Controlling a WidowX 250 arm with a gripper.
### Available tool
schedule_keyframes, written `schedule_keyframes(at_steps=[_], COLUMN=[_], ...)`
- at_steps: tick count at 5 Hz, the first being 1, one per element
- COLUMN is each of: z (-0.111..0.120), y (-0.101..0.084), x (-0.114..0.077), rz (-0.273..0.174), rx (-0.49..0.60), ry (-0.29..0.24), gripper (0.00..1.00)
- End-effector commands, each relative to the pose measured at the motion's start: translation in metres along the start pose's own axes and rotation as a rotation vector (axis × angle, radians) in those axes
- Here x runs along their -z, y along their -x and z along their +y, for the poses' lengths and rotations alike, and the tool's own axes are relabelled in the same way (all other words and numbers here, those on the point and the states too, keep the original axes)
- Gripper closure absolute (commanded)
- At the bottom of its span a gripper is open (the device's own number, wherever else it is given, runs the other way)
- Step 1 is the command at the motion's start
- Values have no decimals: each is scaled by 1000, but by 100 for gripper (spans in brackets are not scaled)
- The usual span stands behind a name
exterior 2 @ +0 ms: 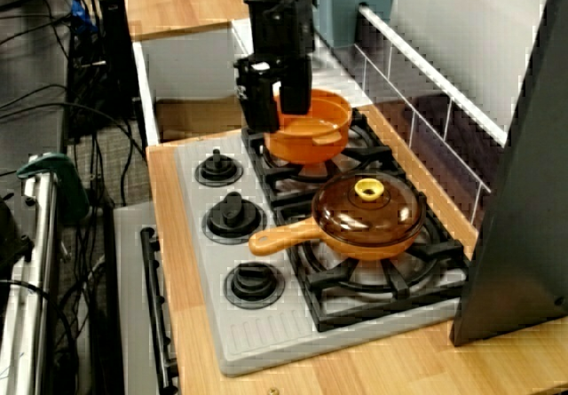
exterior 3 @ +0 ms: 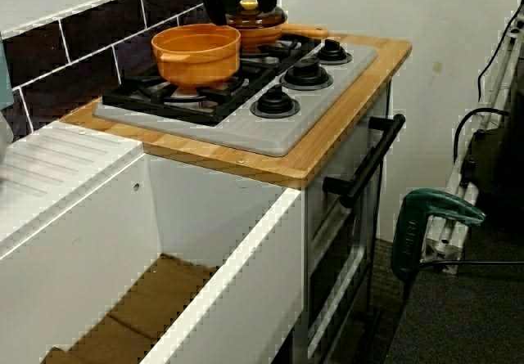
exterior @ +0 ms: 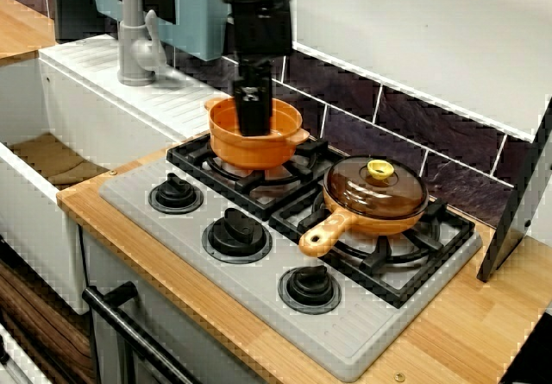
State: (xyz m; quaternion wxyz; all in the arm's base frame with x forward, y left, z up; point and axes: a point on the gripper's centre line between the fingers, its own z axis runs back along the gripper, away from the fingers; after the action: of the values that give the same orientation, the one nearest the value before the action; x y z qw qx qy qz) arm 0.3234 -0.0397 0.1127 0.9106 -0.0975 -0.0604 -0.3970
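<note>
Eyes on the orange pot point(exterior: 252, 153). It sits on the burner grate point(exterior: 191, 154) nearest the sink, at 10 o'clock from the lidded pan point(exterior: 376, 196) in the view facing the tiled wall. The gripper point(exterior: 254, 115) hangs slightly tilted with its fingers at the rim.

In the high view along the hob, the two fingers stand apart with orange showing between them. They look set astride the pot wall on its 9 o'clock side. Whether they are squeezing that wall or only standing around it, I can't tell.

My advice:
- Keep the wrist steady and take the wall deep between the pads, not just the lip.
- Held by one side, that pot would likely want to tip, so go slowly.
- Mind the grate bars under its base.
- Give room to the pan's handle point(exterior: 323, 236), which points at 7 o'clock toward the knobs point(exterior: 236, 233).

Here's what you can't see:
- The low view from the sink end cuts the gripper off at the top edge, and I can't tell from there where its fingertips end.
- The pot's inside is partly hidden too, but what shows looks empty.
</note>
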Motion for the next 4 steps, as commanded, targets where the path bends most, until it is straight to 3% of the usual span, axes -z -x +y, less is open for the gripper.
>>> schedule_keyframes(at_steps=[1, 3, 4], z=[-19, -35, -40], y=[-44, -69, -79], x=[-43, -46, -39], rz=[-97, -127, -130], rx=[-122, -154, -156], ry=[-184, -167, -130], gripper=[0, 0, 0])
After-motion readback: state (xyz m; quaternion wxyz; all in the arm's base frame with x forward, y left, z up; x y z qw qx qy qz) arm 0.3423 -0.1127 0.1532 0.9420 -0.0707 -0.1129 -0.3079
